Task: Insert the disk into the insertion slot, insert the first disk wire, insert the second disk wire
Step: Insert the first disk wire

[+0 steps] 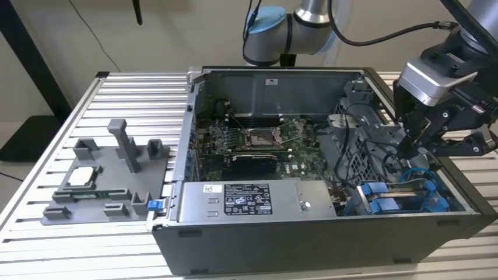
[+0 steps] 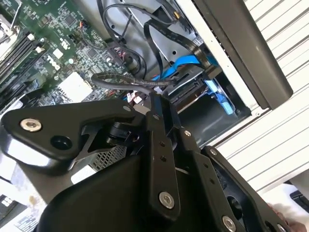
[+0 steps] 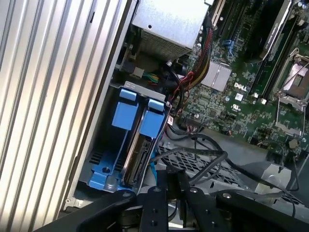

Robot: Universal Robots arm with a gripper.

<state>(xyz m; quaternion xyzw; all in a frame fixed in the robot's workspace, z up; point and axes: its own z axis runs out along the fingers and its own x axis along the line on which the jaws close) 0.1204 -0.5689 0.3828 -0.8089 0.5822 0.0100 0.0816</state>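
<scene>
Reaches down from the exterior view's upper right into an open computer case (image 1: 311, 239), with the claw (image 1: 409, 149) low among black wires at the case's end on the exterior view's right. Closed or nearly so; cannot tell whether anything is held. In the second wrist view, meets a black sleeved wire (image 2: 123, 80) right at the tip.

Already in the slot (image 3: 104, 171) with the disk (image 3: 136, 157): upright on edge between blue rails, its connector edge bare in the first wrist view, near the claw and not touching it. Two blue tabs (image 3: 128, 108) at the far end of the rails, side by side. A thin blue cable (image 3: 151, 170) just beside the disk's bare edge, loose. A perforated grey cage (image 3: 193, 162) next to the slot, crossed by looping black wires.

Further along the case, toward the exterior view's left: a grey power box (image 1: 249, 201) with a black-and-white sticker against the near wall, and a green circuit board (image 1: 257, 137) on the case floor behind it.

All on a slatted metal surface (image 1: 132, 87), with a grey plastic fixture (image 1: 109, 181) right beside the case, on the exterior view's left.
</scene>
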